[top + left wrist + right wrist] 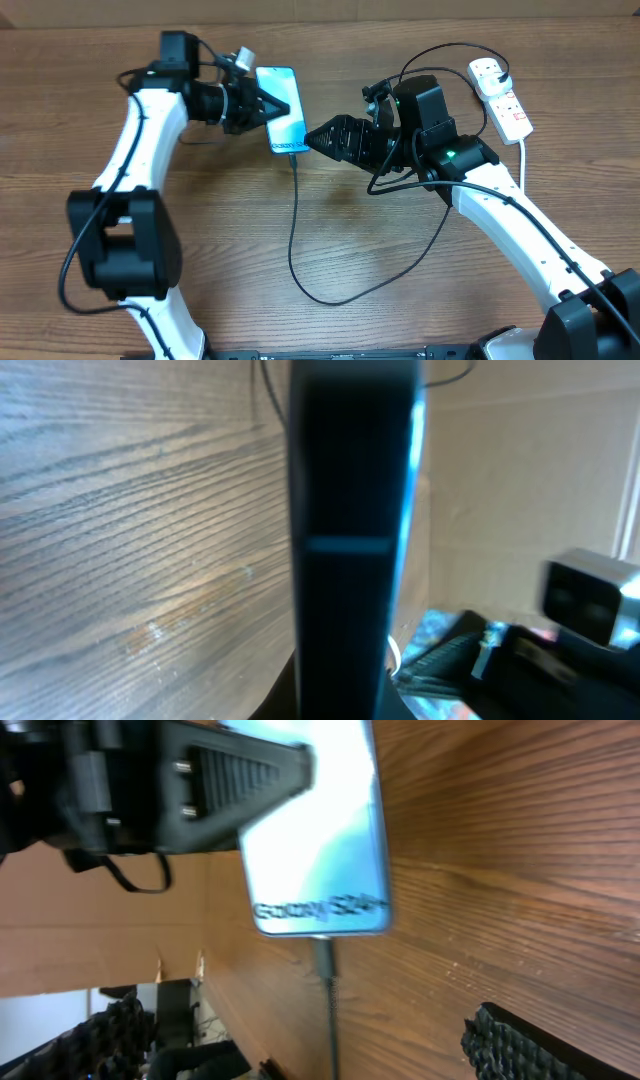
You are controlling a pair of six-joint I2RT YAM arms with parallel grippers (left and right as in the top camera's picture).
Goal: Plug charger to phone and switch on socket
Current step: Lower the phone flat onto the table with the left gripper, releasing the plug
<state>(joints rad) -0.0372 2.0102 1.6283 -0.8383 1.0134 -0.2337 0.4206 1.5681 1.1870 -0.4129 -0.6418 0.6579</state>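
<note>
The phone (281,110), with a light blue screen and "Galaxy S24" text, is held up above the table's upper middle. It also shows in the right wrist view (318,850). My left gripper (268,104) is shut on it from the left; in the left wrist view its dark edge (350,510) fills the centre. The charger (296,230), a thin black cable, has its tip (323,956) in the phone's lower end and loops right, up to the socket (502,98). My right gripper (312,138) is open just right of the phone's lower end, with the cable between its fingers, untouched.
The socket is a white power strip with red switches at the far right back; a black plug (497,71) sits in its upper outlet, and its thick white cord (523,160) runs down beside my right arm. Cardboard walls border the back of the wooden table (230,240).
</note>
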